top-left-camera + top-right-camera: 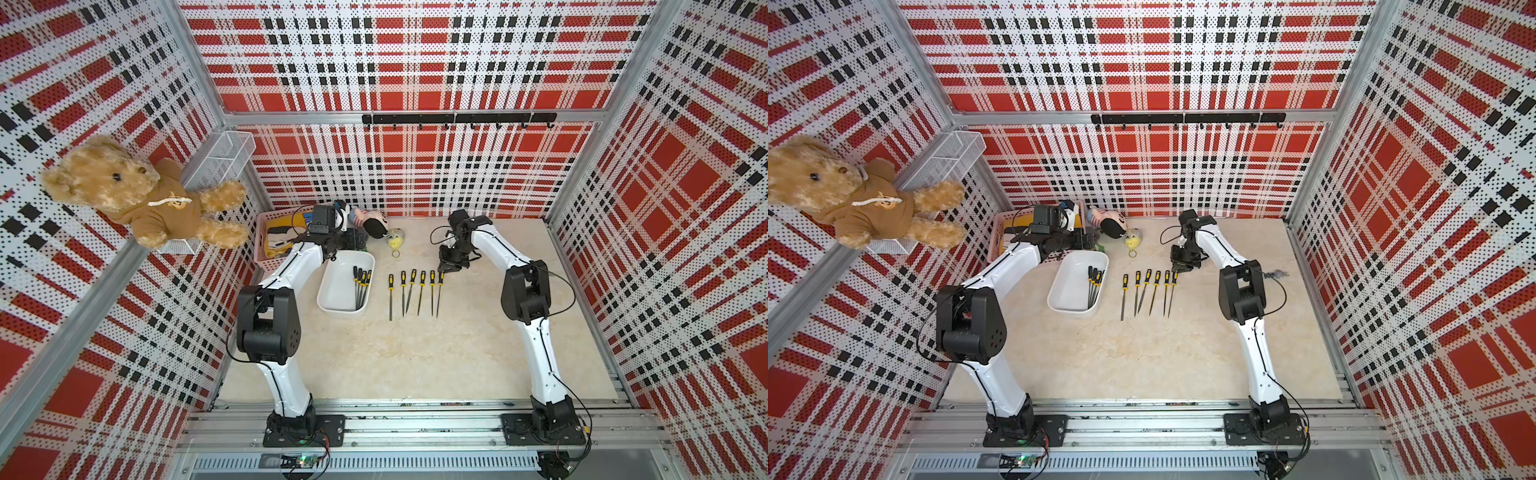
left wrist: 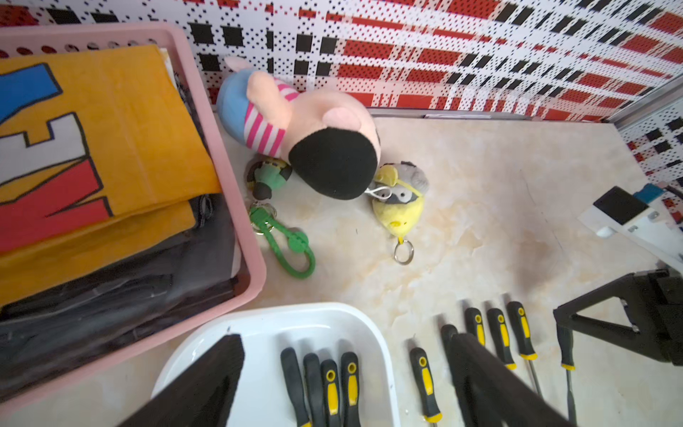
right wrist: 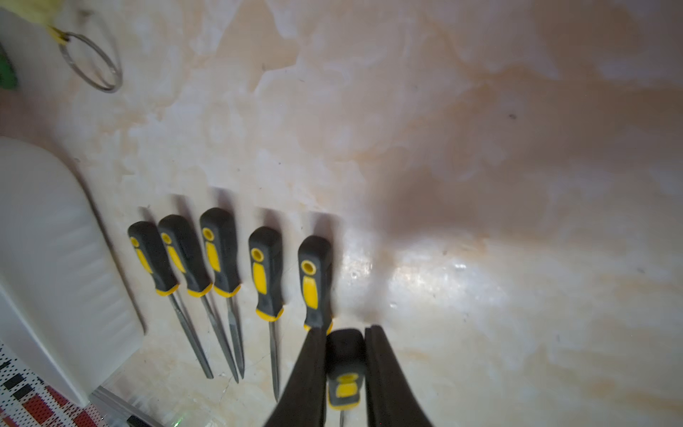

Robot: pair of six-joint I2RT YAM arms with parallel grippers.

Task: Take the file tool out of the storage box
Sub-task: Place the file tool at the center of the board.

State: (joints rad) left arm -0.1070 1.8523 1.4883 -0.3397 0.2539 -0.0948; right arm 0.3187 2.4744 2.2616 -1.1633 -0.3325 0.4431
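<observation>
Pinching the three o'clock end file (image 3: 345, 384) by its handle is the right gripper (image 3: 345, 334); left gripper (image 2: 345, 340) spread near the storage box (image 2: 373, 332); worktop (image 1: 415, 365) open at six o'clock.

Inside the storage box (image 2: 266, 332), four files (image 2: 325, 384) lose their blades to the left wrist view's edge. Near the box, one desk file (image 2: 448, 330) hides mostly behind a left gripper (image 2: 345, 340) finger (image 2: 480, 369). Farthest from the box, the end file (image 3: 345, 384) in the right gripper (image 3: 345, 334) is blurred, blade cut off.
</observation>
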